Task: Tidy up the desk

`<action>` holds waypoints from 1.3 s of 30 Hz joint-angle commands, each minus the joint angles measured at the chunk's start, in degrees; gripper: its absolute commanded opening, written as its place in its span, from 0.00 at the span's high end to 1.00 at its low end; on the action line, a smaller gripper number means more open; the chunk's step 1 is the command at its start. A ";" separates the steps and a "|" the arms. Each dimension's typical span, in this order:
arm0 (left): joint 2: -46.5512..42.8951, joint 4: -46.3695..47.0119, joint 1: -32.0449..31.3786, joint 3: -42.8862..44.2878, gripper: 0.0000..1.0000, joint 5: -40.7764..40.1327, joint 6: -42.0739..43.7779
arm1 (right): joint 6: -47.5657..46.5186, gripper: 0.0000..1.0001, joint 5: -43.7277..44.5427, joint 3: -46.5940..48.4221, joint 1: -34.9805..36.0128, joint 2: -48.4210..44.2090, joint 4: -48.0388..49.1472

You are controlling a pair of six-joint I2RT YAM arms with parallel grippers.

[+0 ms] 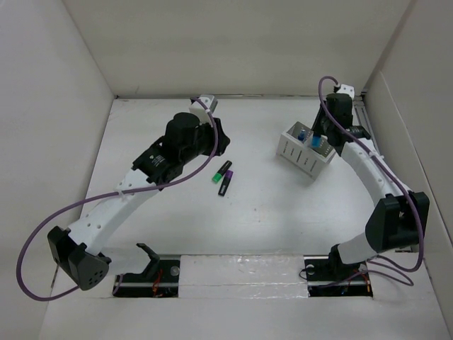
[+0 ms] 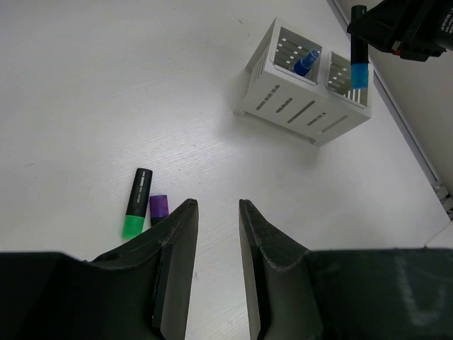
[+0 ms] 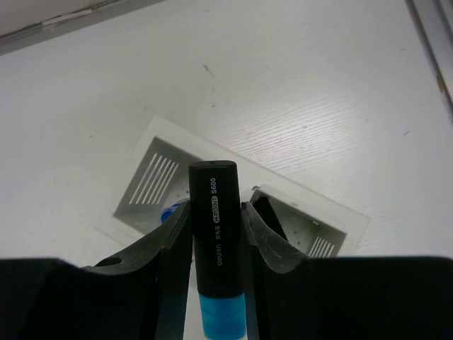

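- My right hand (image 3: 216, 225) is closed on a black-bodied highlighter with a blue end (image 3: 214, 191). The jaws clamp the barrel from both sides, and the black end juts past the fingertips.
- Directly below sits the small white slotted two-compartment box (image 2: 297, 110). One compartment already holds a blue pen (image 2: 306, 62). From the left wrist view the highlighter appears to be over the other compartment, the one nearer the rail.
- Judgement: the step in hand is the drop-in. I should centre the barrel over that open cell, clear of the middle divider. Then I lower it until the tip is inside the rim and only then open the jaws. Releasing from high up risks a bounce off the rim.
- I cannot confirm how true to vertical the barrel is, so the tilt needs checking first.
- My left hand (image 2: 216, 212) is empty, its jaws parted a moderate way, and it hovers above the desk (image 1: 269, 212).
- Just beside it lie a black highlighter with a green cap (image 2: 136, 204) and a purple-capped one (image 2: 158, 207), close together and well apart from the box.
- Open room: the bare white desk between those two highlighters and the box gives my left arm a clear path.
- Edges: the metal rail (image 3: 433, 42) runs close behind the box. The white panel walls (image 1: 241, 42) close in beyond it, so my right arm has little sideways margin there.
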 commanded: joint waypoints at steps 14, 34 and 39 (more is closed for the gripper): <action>-1.90 -0.03 -0.22 1.83 0.74 -1.85 -4.72 | -1.22 0.96 1.94 0.63 -7.10 7.31 8.38; -3.84 -2.49 -0.22 2.18 0.73 -4.50 -5.25 | 5.46 0.90 9.67 -6.06 -5.96 5.22 12.17; -3.13 -1.61 -0.22 2.18 0.73 -3.18 -4.11 | 5.47 0.88 11.87 -7.90 -4.82 2.31 11.73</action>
